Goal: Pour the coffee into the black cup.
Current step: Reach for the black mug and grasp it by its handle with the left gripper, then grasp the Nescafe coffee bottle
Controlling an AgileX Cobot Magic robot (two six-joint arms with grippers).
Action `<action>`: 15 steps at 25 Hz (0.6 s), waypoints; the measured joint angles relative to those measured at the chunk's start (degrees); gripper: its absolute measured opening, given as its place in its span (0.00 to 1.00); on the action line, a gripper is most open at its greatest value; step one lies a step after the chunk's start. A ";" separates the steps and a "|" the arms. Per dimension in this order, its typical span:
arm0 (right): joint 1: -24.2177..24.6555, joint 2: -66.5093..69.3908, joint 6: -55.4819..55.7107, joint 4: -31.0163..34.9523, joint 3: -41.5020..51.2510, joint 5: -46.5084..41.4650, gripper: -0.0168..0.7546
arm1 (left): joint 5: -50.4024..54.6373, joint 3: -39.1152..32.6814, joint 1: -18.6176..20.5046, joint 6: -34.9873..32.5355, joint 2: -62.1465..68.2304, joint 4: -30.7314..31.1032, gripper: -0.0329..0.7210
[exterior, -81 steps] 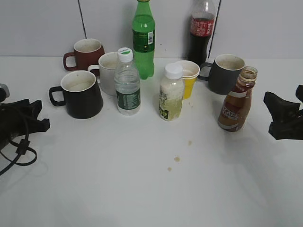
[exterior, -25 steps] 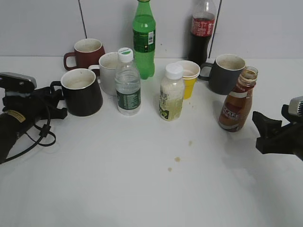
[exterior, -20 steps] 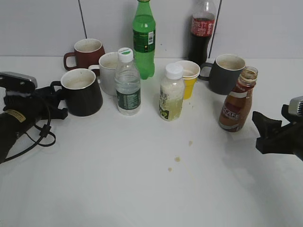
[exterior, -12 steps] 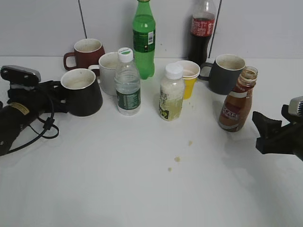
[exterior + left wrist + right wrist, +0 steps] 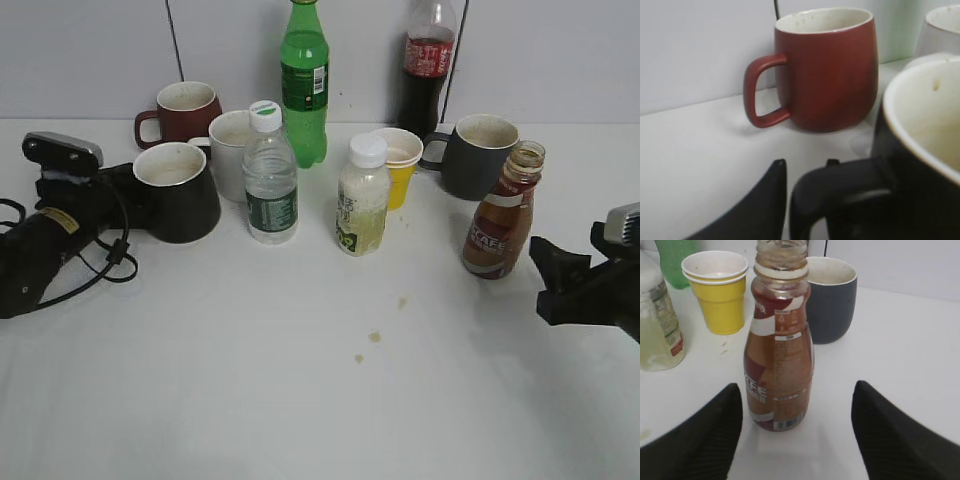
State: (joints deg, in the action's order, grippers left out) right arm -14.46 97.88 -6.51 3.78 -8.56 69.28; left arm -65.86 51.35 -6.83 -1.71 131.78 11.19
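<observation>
White table [image 5: 300, 400]: front half bare apart from small brown spots, containers crowded along the rear. Left gripper [image 5: 805, 172] fingers straddle the black cup's [image 5: 180, 192] handle (closure cannot be told). Right gripper [image 5: 797, 427] spread, short of the upright coffee [image 5: 779, 345].

On the white surface [image 5: 300, 400] stand a red mug [image 5: 185, 110] at ten o'clock, a white mug [image 5: 230, 150], water bottle [image 5: 269, 175], green bottle [image 5: 303, 80], cola bottle [image 5: 425, 65], yellow cups [image 5: 398, 165] and grey mug [image 5: 480, 152].

Black cup [image 5: 178, 193] far left; coffee [image 5: 502, 215] far right, w/ bottles between.
</observation>
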 joint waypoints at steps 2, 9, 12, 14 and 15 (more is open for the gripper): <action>0.00 1.85 0.00 -1.86 -1.36 0.00 0.70 | -0.12 0.54 -0.05 0.36 0.00 0.25 0.12; 0.00 9.59 0.07 -3.18 -7.09 0.00 0.81 | -1.14 -0.11 -0.11 -0.07 -1.01 -0.06 0.11; 0.00 12.59 0.19 -3.78 -9.93 0.00 0.82 | -0.58 -1.94 -0.21 -0.43 -3.68 -1.24 0.11; 0.00 14.63 0.72 -3.78 -11.78 0.00 0.81 | -0.65 -3.69 -0.52 -0.48 -6.09 -2.10 0.11; 0.00 15.96 0.97 -3.78 -12.87 0.00 0.82 | -0.65 -4.48 -0.72 -0.48 -7.37 -2.15 0.11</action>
State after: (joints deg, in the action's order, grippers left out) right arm -14.46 113.84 -5.54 0.00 -21.43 69.28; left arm -66.51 46.87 -7.54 -2.19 124.41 9.04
